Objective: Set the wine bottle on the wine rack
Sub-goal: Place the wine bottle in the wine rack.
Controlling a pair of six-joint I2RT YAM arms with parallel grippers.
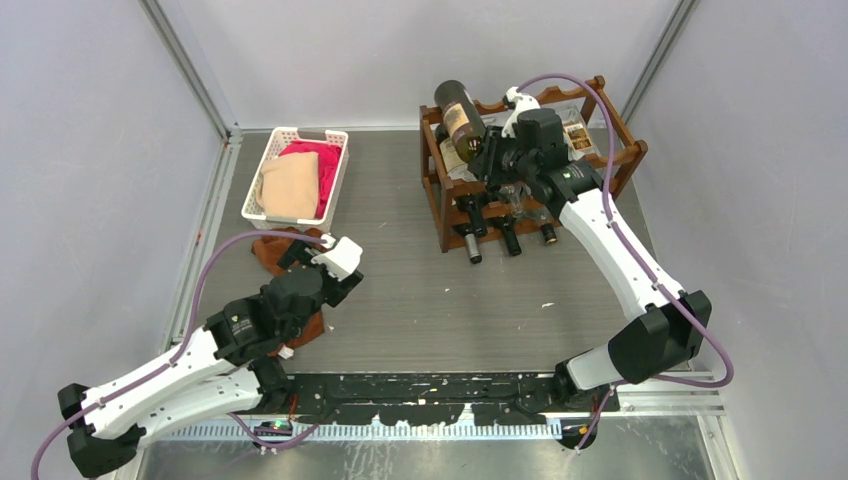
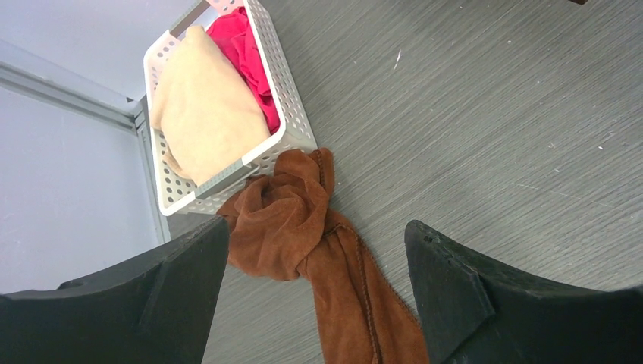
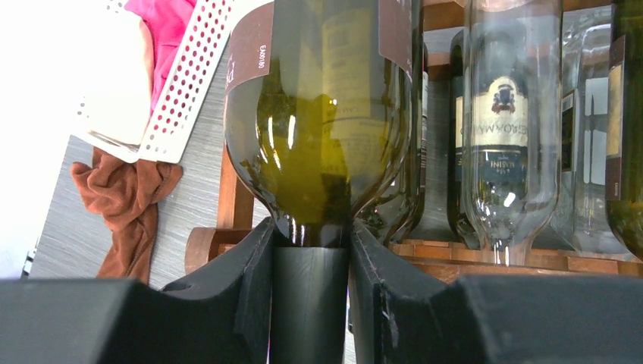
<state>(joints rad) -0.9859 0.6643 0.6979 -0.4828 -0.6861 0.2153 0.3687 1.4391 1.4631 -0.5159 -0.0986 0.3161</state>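
Our right hand (image 3: pixel 311 254) clamps the neck of the dark green glass wine bottle (image 3: pixel 318 129), whose long axis runs straight away from it over the left end of the reddish-brown wooden wine rack (image 1: pixel 441 205), while our left hand (image 2: pixel 315 280) gapes wide, well apart.

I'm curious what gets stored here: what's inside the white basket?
Inside the white basket lie a beige cloth and, beside it, a red-pink cloth. Anything under them, and the basket's floor, is covered.
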